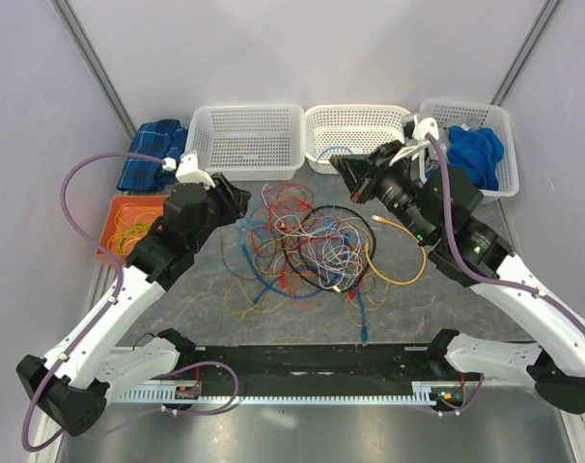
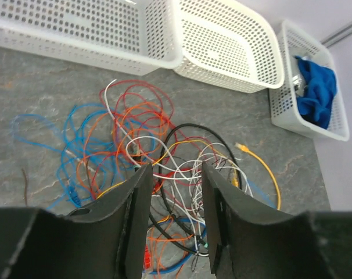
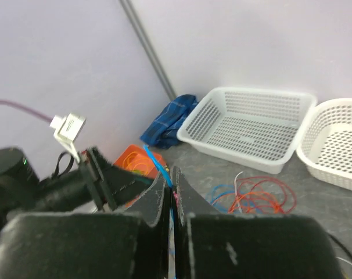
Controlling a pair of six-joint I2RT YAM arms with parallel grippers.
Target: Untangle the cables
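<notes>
Although the right gripper [image 3: 170, 174] is pinched shut on one thin blue wire [image 3: 157, 158] and held up near the middle basket [image 1: 355, 130], the job looks barely begun. The cables [image 1: 312, 246] lie as one knotted heap at the middle of the table [image 1: 437, 304], between the two arms. Red, orange, blue, white and yellow strands cross over and through the black loop [image 2: 193, 126]. No strand lies fully apart from the heap, though a yellow wire [image 2: 260, 159] trails out on one side. The left gripper [image 2: 176, 171] hovers over the heap with its fingers [image 2: 138, 197] partly apart and nothing between them. No wire shows inside the left basket [image 1: 246, 140], so nearly all the separating is left
</notes>
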